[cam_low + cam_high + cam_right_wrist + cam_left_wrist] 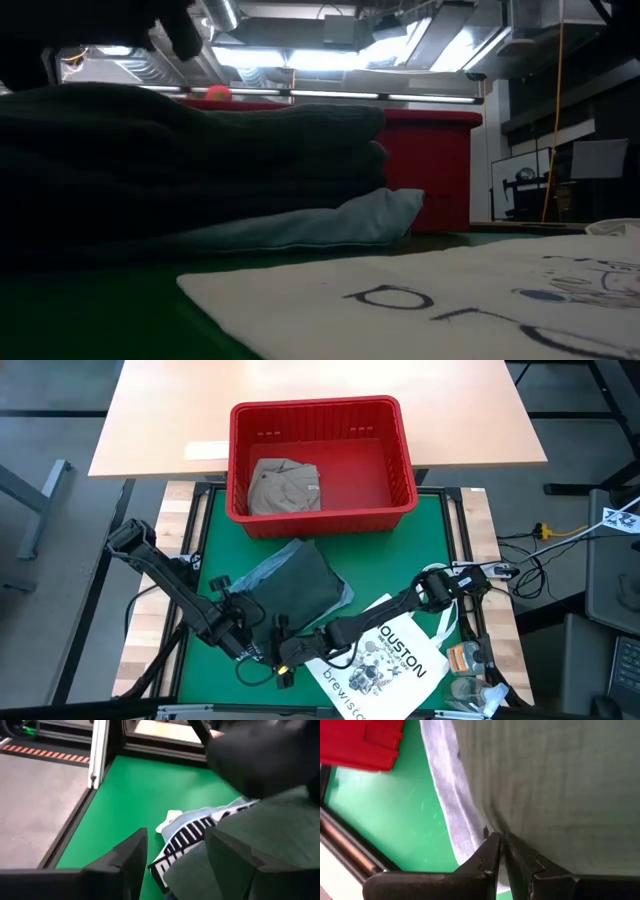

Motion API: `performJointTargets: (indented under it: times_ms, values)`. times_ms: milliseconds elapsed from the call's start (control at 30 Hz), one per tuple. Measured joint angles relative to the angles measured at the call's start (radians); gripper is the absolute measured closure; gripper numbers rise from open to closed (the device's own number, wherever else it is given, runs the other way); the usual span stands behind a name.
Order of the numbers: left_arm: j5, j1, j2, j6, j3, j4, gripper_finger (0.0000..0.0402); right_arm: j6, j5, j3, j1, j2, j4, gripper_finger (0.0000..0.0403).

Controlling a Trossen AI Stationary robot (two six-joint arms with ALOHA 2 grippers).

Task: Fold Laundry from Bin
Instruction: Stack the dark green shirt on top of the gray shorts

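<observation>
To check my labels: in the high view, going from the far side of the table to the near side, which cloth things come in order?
Khaki-tan garment in the red bin → dark green garment on light blue denim → white tote bag.

I see the tote bag [385, 655] cut off at the high view's bottom edge; the light blue garment [262, 572] lies mostly hidden under the dark green garment [295, 588]

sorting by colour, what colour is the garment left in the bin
Khaki-tan garment, in the red bin; clearest in the high view.
</observation>
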Motion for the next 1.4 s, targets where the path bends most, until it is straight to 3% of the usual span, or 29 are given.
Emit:
performJointTargets:
  times_ms: [533, 833, 967, 1133, 1400]
  values:
    - [-0.013, 0.000, -0.001, 0.039, 0.128, -0.146, 0.0379, 0.016, -0.034, -0.001, -0.013, 0.067, -0.069, 0.0203]
    - [-0.012, 0.000, 0.000, 0.017, 0.128, -0.143, 0.0379, 0.006, -0.039, -0.001, -0.012, -0.087, -0.119, 0.0203]
    - [-0.010, -0.002, 0.000, -0.014, 0.128, -0.109, 0.0379, -0.025, -0.013, -0.002, -0.013, -0.168, -0.237, 0.0203]
    - [-0.010, -0.011, 0.000, -0.014, 0.128, -0.002, 0.0379, -0.068, 0.104, -0.001, -0.015, -0.255, -0.450, 0.0203]
    - [-0.036, -0.012, 0.000, 0.000, 0.128, 0.223, 0.0379, -0.067, 0.270, -0.001, -0.033, -0.287, -0.818, 0.0203]
